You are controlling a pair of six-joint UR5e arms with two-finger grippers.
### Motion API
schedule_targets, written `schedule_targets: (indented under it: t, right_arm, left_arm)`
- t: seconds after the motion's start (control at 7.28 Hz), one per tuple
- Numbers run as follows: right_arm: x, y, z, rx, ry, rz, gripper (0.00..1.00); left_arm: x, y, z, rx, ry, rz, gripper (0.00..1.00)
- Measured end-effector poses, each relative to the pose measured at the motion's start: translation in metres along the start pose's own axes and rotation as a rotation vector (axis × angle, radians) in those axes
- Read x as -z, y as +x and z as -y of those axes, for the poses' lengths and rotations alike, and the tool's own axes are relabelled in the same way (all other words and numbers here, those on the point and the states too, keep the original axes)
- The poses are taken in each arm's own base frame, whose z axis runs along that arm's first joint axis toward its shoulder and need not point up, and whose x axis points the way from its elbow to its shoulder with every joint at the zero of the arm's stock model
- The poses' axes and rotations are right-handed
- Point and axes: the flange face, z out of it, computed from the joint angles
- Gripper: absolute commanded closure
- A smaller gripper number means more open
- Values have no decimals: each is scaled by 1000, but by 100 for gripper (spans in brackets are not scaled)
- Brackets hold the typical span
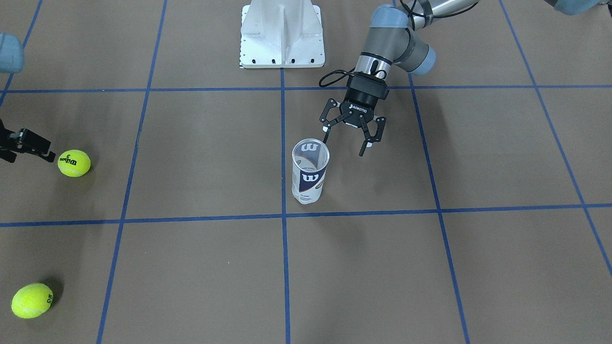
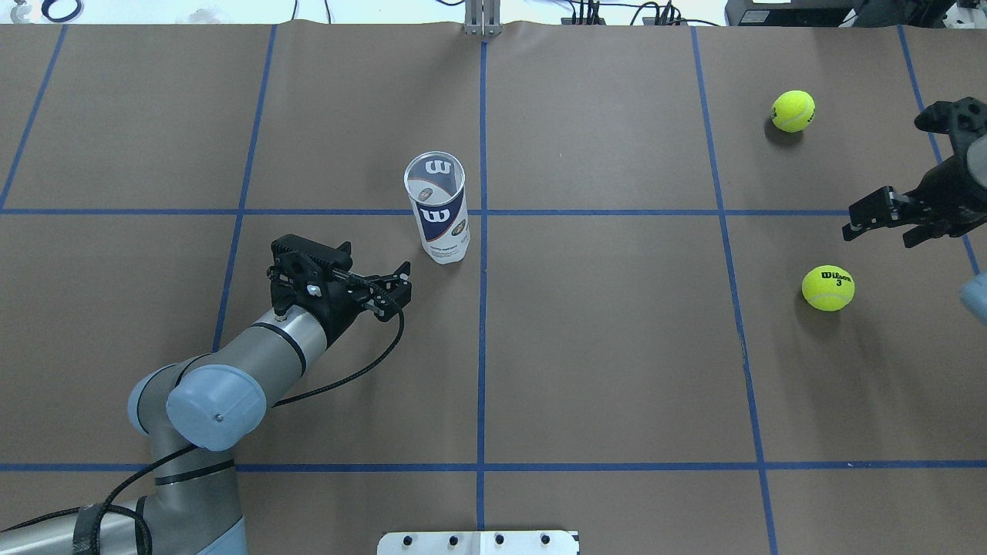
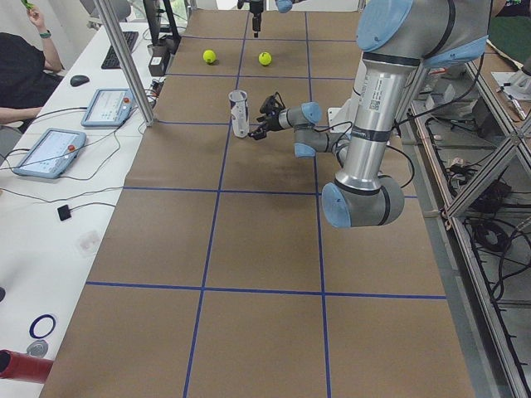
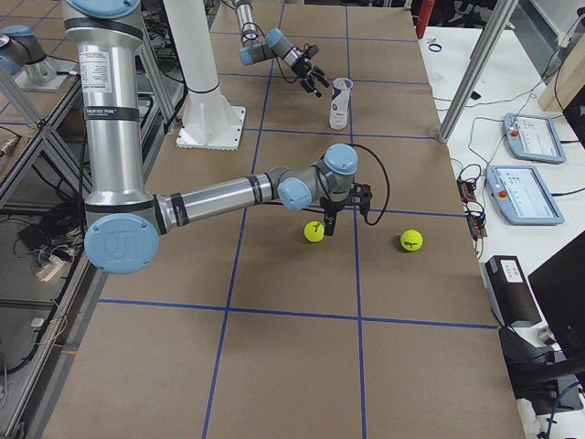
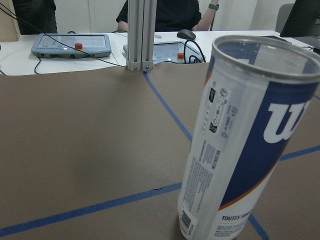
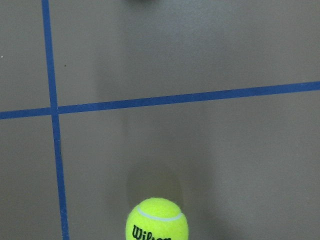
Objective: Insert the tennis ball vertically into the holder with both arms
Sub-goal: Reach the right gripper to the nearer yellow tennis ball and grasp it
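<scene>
The holder (image 1: 310,172) is a clear can with a navy and white "W" label. It stands upright and empty near the table's middle (image 2: 437,208) and fills the right of the left wrist view (image 5: 245,145). My left gripper (image 1: 344,147) is open, low beside the can on the robot's side and apart from it (image 2: 395,291). A tennis ball marked Wilson 3 (image 1: 74,163) lies far to my right (image 2: 827,287). My right gripper (image 1: 28,149) is open and empty, hovering just beside that ball (image 4: 329,225). The ball shows at the bottom of the right wrist view (image 6: 156,220).
A second tennis ball (image 2: 793,111) lies farther out on the right side (image 1: 32,300). The white robot pedestal (image 1: 282,33) stands at the table's near edge. An aluminium post (image 5: 140,35), tablets and seated operators are beyond the far edge. Blue tape lines grid the brown table.
</scene>
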Motion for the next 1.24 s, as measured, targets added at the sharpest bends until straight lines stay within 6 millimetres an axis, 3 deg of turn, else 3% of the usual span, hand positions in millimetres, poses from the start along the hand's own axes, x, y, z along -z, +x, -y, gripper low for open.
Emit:
schedule_targets:
  t: [1.24]
  right_arm:
    - [-71, -13, -14, 40, -98, -65, 1]
  left_arm:
    - [-2, -7, -6, -19, -7, 12, 2]
